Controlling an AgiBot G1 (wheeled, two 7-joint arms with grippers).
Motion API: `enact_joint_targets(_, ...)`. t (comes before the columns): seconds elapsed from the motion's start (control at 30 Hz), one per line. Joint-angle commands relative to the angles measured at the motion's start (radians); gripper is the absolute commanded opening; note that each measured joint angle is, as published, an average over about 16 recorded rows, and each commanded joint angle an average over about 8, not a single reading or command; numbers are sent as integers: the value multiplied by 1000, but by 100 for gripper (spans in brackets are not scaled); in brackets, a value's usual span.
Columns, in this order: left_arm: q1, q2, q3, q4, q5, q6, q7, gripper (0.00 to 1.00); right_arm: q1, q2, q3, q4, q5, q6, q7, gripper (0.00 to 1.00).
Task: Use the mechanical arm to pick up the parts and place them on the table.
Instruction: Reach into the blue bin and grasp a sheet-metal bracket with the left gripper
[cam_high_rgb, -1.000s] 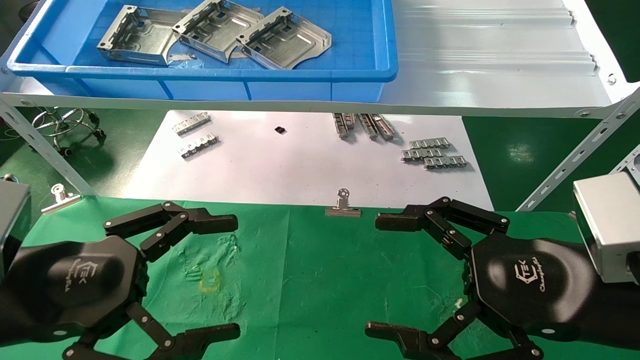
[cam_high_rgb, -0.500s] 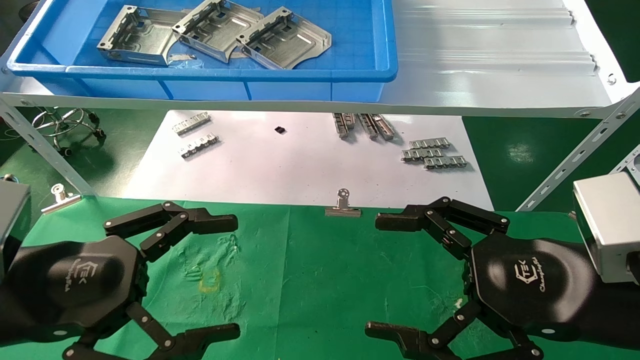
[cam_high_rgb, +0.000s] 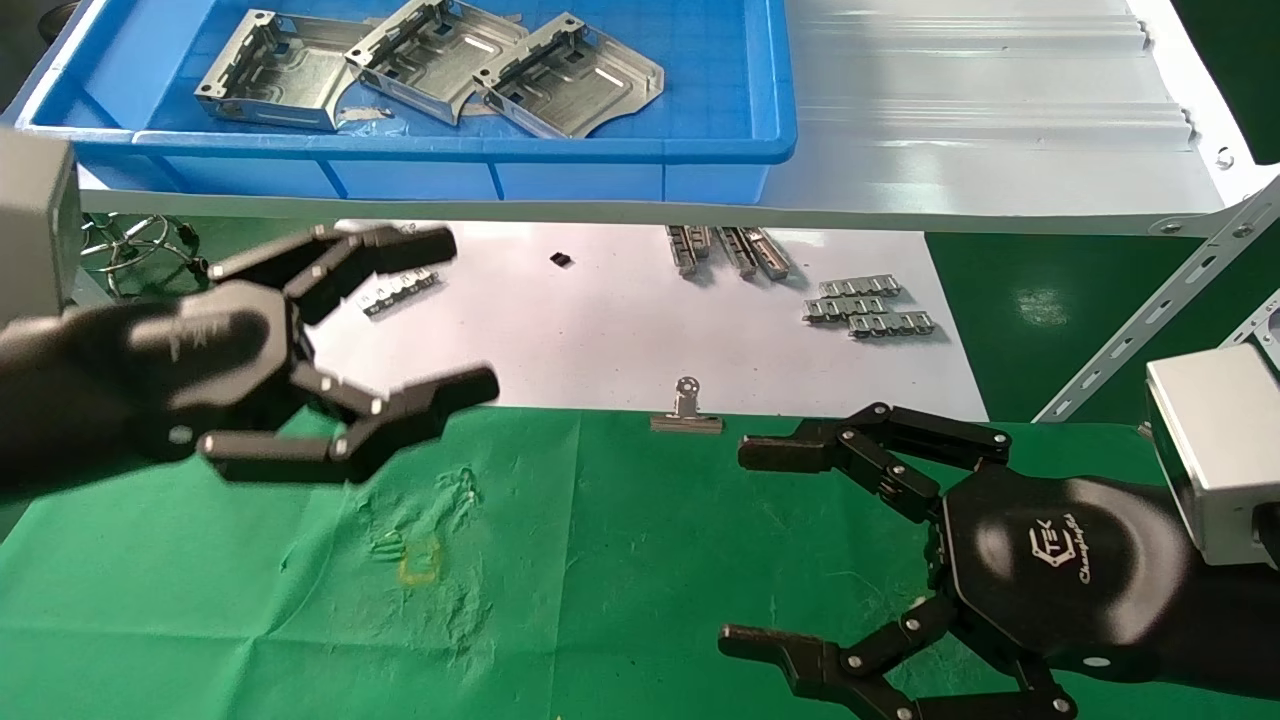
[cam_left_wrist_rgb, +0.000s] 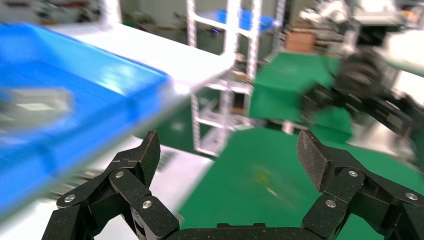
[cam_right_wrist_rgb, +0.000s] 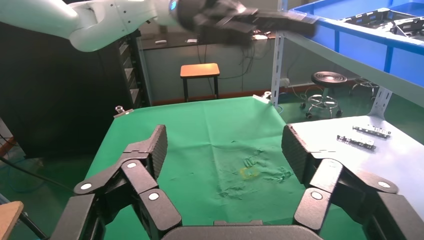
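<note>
- Bright green cloth surface (cam_high_rgb: 640, 560) is bare of plates, so I'd say nothing's been delivered.
- Big blue plastic bin (cam_high_rgb: 480, 150) sits up on the pale grey ribbed shelf (cam_high_rgb: 980, 120), holding three silver stamped sheet-metal plates (cam_high_rgb: 430, 65) that overlap each other.
- Left black gripper (cam_high_rgb: 400, 320) is raised above the surface's far edge, below the bin, fingers spread wide, holding nothing.
- Right black gripper (cam_high_rgb: 740, 545) hovers high over the cloth, also spread wide and empty.
- Risks, I reckon: clipping the bin's front wall on the way in, or snagging two overlapping plates at once.
</note>
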Motion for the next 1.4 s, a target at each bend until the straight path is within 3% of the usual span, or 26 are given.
enact_joint_targets(0.03,-33,20,1,17,13,-39,-13,100,0,0,0,0,0,0,0,0)
enact_joint_targets(0.43,-303,113,96,206,230,-245,-143,100,0,0,0,0,0,0,0,0)
enact_joint_targets(0.73,-520,167,199,438,436,-301,-202,100,0,0,0,0,0,0,0,0)
enact_joint_targets(1.03,-680,213,248,690,534,-298,-173,100,0,0,-1,0,0,0,0,0)
enact_joint_targets(1.33,-763,248,277,863,594,-331,-128,100,0,0,-1,0,0,0,0,0)
enact_joint_targets(1.4,-771,256,280,888,603,-350,-119,91,0,0,-1,0,1,0,0,0)
